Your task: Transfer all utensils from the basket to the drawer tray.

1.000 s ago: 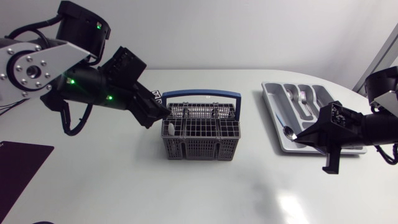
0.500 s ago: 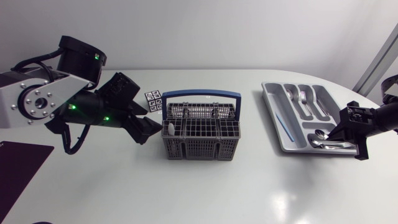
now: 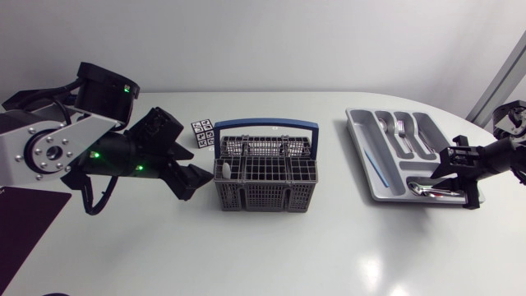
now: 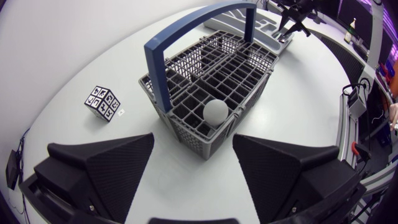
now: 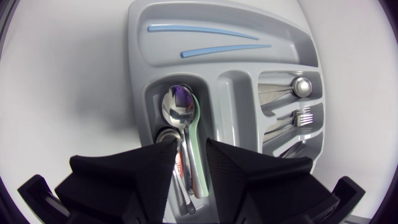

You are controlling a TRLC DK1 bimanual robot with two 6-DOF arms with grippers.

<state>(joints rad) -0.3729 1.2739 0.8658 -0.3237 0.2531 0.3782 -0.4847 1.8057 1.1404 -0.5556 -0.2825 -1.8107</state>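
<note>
The grey wire basket (image 3: 265,177) with a blue handle stands mid-table; a white round-ended utensil (image 3: 222,170) sticks up in its left corner. My left gripper (image 3: 193,177) hovers just left of the basket, open and holding nothing. In the left wrist view the basket (image 4: 205,68) and the white utensil (image 4: 216,112) lie ahead of the left gripper (image 4: 193,155). The grey drawer tray (image 3: 362,131) is at the right. My right gripper (image 3: 448,174) is at its near right end. In the right wrist view the right gripper (image 5: 191,152) stands open over spoons (image 5: 180,109) lying in a compartment of the tray (image 5: 143,37).
A small marker cube (image 3: 204,134) sits behind the basket's left corner. A dark mat (image 3: 25,222) lies at the front left. Other tray compartments hold two blue sticks (image 5: 202,31) and forks (image 5: 305,115).
My left gripper has drawn back from the basket toward the left front. My right gripper moved right along the tray, and its fingers have parted over the spoon compartment.
</note>
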